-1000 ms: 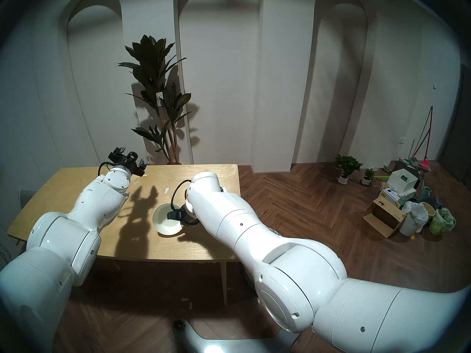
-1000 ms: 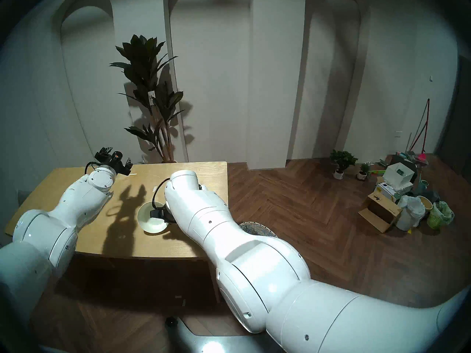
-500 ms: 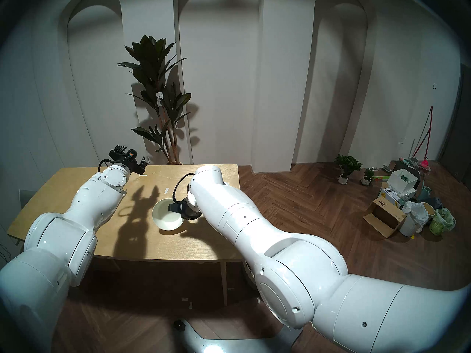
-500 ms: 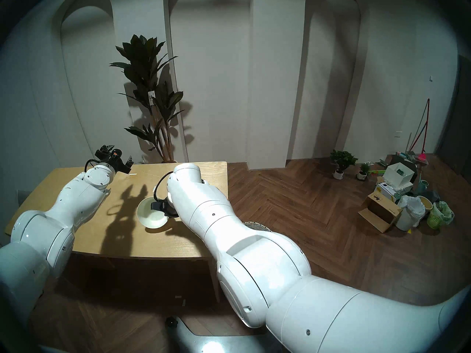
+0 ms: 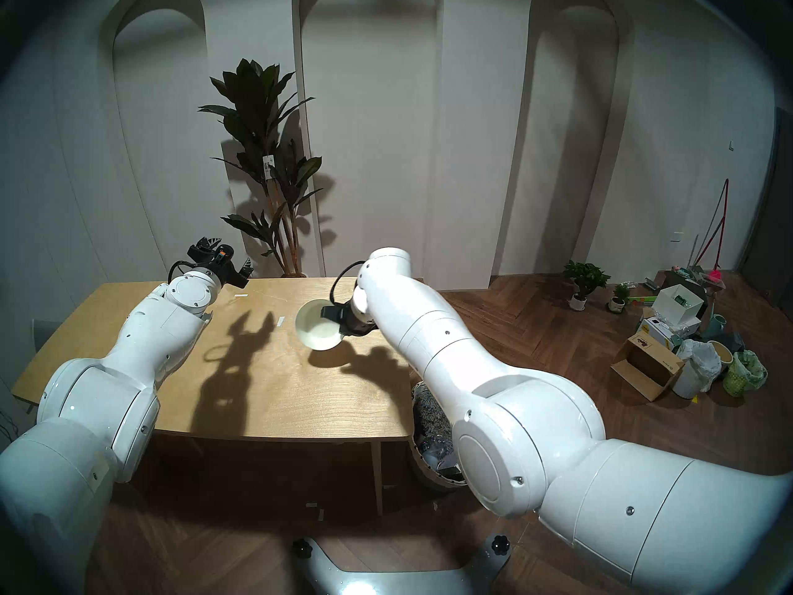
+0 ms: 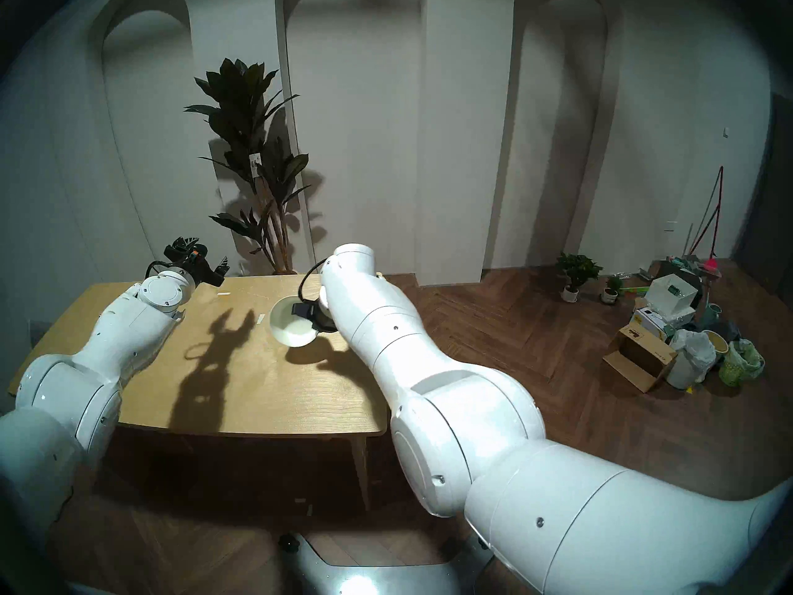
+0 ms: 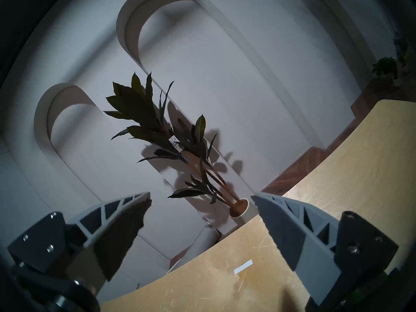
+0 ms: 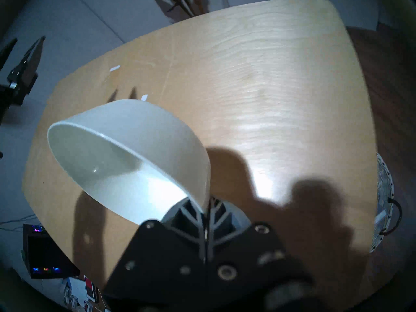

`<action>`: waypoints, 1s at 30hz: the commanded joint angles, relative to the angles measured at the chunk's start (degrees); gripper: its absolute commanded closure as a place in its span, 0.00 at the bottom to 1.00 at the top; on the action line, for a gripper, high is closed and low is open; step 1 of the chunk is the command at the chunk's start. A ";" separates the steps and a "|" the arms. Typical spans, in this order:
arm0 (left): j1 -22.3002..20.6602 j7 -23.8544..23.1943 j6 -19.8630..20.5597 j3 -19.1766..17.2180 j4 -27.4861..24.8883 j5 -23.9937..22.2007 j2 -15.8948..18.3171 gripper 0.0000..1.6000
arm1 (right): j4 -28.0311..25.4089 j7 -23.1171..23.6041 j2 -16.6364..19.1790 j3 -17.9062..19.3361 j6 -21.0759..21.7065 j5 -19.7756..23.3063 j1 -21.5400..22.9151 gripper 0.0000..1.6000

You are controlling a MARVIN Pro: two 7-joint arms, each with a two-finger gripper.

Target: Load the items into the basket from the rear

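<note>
Head view: one bowl (aloft)

our right gripper holds the bowl by its rim, tilted, above the far right part of the table. our left gripper hangs over the table's far left edge. the basket stands on the floor just beside the table's near right corner, under our right arm. a plant stands beyond the far edge.
</note>
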 commanded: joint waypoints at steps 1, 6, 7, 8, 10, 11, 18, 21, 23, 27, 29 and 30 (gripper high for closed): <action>-1.72 -1.51 -1.09 -0.12 -3.44 -0.47 -0.72 0.00 | -1.33 -2.45 4.80 4.05 -0.11 0.99 3.72 1.00; -1.64 -3.12 -1.46 -0.05 -5.24 -1.01 -1.30 0.00 | -1.24 -4.81 7.52 7.12 -0.11 1.67 4.63 1.00; -1.59 -3.47 -1.51 -0.05 -5.61 -1.14 -1.45 0.00 | -1.19 -5.37 8.13 7.80 -0.11 1.83 4.78 1.00; -1.53 -3.83 -1.55 -0.06 -5.98 -1.26 -1.57 0.00 | -1.14 -5.91 8.68 8.46 -0.11 2.00 4.93 1.00; -1.42 -4.47 -1.62 -0.05 -6.67 -1.49 -1.83 0.00 | -1.03 -6.86 9.73 9.69 -0.11 2.29 5.12 1.00; -1.36 -4.72 -1.64 -0.01 -6.93 -1.57 -2.00 0.00 | -0.95 -7.27 10.22 10.16 -0.11 2.38 5.13 1.00; -0.73 -7.33 -1.66 0.09 -9.63 -2.51 -2.97 0.00 | -0.07 -11.52 12.84 14.56 -0.11 3.70 5.28 1.00; -0.48 -8.30 -1.58 0.07 -10.72 -2.88 -3.18 0.00 | 0.56 -13.23 13.35 16.17 -0.11 4.29 5.11 1.00; -0.27 -9.03 -1.47 0.03 -11.53 -3.17 -3.26 0.00 | 1.07 -14.55 13.60 17.41 -0.11 4.80 5.02 1.00; 0.34 -10.47 -1.29 -0.01 -13.19 -3.72 -3.39 0.00 | 2.27 -17.17 14.01 19.78 -0.11 5.77 4.82 1.00; 0.64 -11.19 -1.27 -0.07 -14.19 -4.05 -3.44 0.00 | 2.94 -18.44 14.14 21.06 -0.11 6.33 4.88 1.00; 0.75 -11.48 -1.27 -0.09 -14.63 -4.19 -3.47 0.00 | 3.26 -18.92 14.18 21.53 -0.11 6.57 4.93 1.00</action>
